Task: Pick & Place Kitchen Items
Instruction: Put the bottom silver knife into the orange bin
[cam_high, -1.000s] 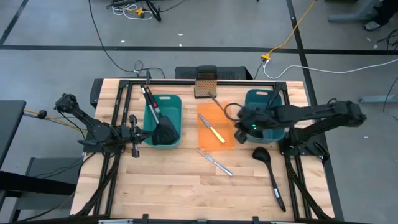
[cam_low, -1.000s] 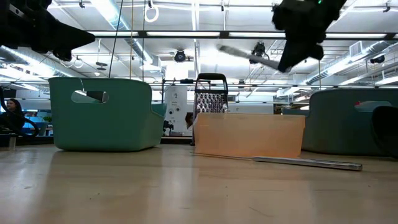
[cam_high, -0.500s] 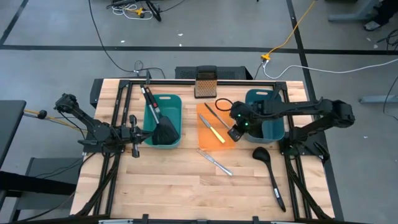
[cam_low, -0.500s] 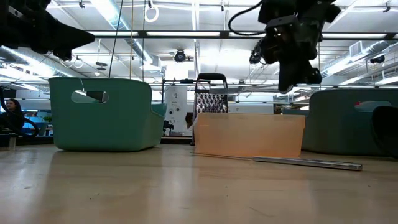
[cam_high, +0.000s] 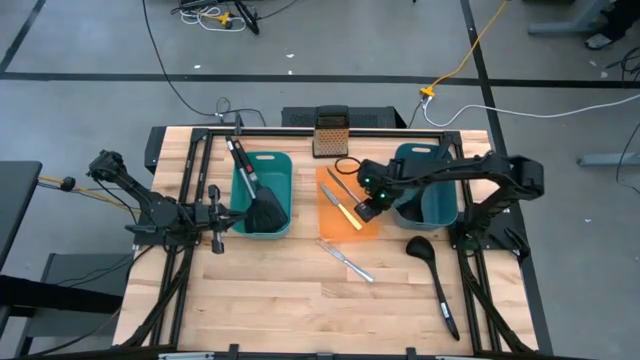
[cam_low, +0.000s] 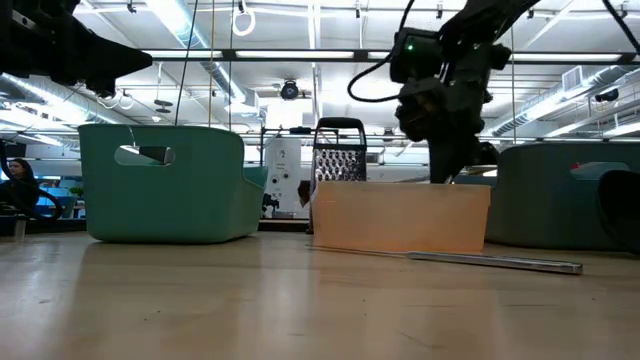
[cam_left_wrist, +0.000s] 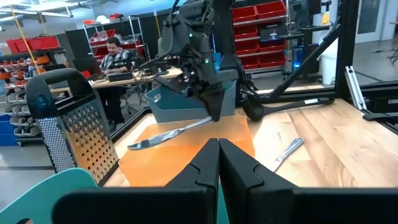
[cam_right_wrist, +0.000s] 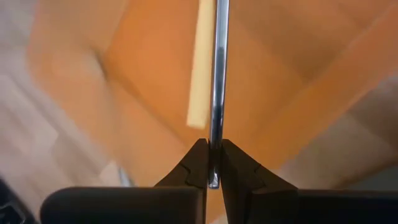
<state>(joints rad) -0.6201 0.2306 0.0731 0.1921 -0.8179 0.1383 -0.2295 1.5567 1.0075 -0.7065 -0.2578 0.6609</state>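
A wooden table is seen from above, with a robot arm at each side. At the far left, the left gripper waits over the table's left edge, its two fingers pressed together with nothing between them, as the left wrist view shows. Just to its right sits a teal bin holding a black slotted spatula, its handle leaning out over the bin's far rim. Beyond it, at the table's far edge, stands a dark box grater. In the middle lies an orange tray with a small yellow-handled knife inside. The right gripper hovers over the tray's right part, clenched on one end of a slim silver table knife, which slants out above the tray. In the right wrist view the blade runs straight out from between the fingers above the yellow handle. A second silver knife lies on the bare wood just in front of the tray. To the right, a second teal bin sits under the right arm, and a black long-handled ladle lies on the wood nearby.
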